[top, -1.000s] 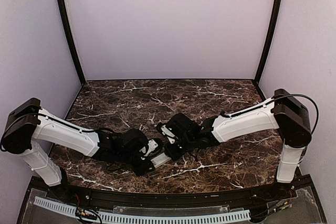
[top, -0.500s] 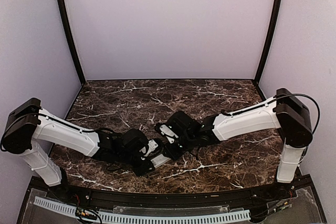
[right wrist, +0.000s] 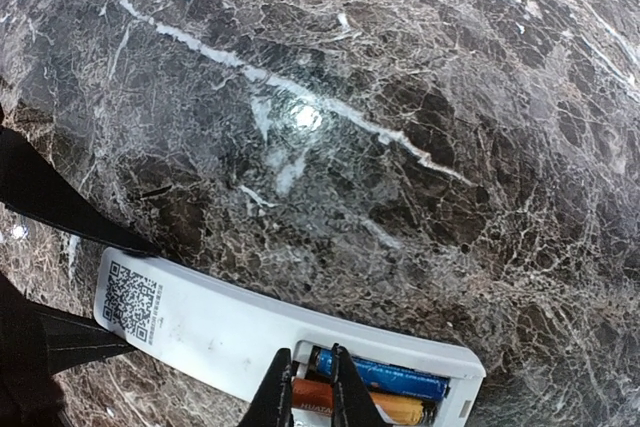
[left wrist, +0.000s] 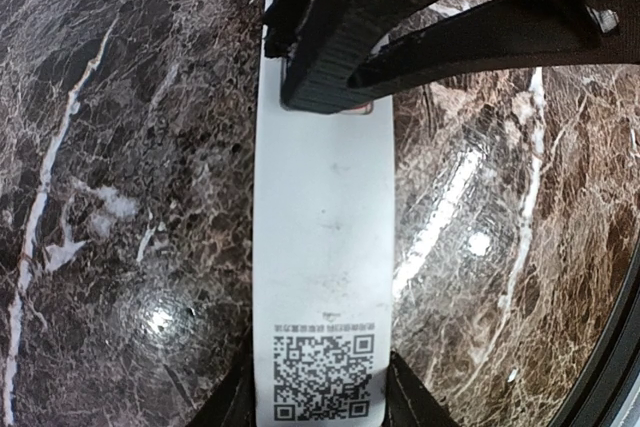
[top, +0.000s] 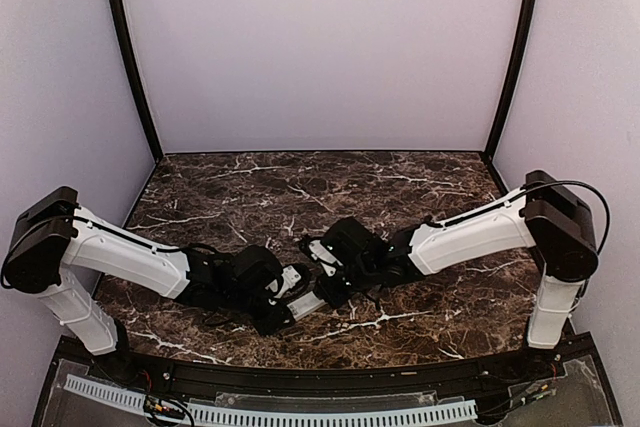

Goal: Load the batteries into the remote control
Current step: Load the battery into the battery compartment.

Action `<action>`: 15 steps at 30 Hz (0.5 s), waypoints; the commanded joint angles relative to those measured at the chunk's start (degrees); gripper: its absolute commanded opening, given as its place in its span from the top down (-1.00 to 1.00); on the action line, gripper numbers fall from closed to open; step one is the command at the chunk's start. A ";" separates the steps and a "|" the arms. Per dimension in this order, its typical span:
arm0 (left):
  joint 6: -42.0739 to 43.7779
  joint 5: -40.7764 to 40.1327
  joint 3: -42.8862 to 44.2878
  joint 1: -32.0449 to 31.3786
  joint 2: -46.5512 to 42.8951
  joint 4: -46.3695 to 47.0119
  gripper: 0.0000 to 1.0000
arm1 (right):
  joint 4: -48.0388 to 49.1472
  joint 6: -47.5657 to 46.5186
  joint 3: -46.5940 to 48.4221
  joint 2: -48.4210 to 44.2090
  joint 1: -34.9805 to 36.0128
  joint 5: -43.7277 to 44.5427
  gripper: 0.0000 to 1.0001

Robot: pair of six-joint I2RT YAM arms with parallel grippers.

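dark brown marble table (top: 400,177), white veins, glossy glare; pale lilac walls (top: 320,47); 2 black corner posts (top: 128,57).

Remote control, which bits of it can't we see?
- Left wrist view: the right pincer covers the remote control's battery recess.
- Right wrist view: the bottom edge cuts off the remote; fingers hide the batteries' ends.
- Top view: arms hide most of it.
- Button face: no view shows it.
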 commanded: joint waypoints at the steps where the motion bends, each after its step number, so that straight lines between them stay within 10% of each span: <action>1: 0.08 -0.94 0.11 -0.01 0.63 -4.56 0.20 | -2.42 -0.21 -2.63 -1.38 0.54 2.37 0.75; 15: -0.88 -1.86 0.38 -0.01 0.78 -5.28 0.21 | -2.96 1.17 -8.07 -0.62 1.01 7.09 0.76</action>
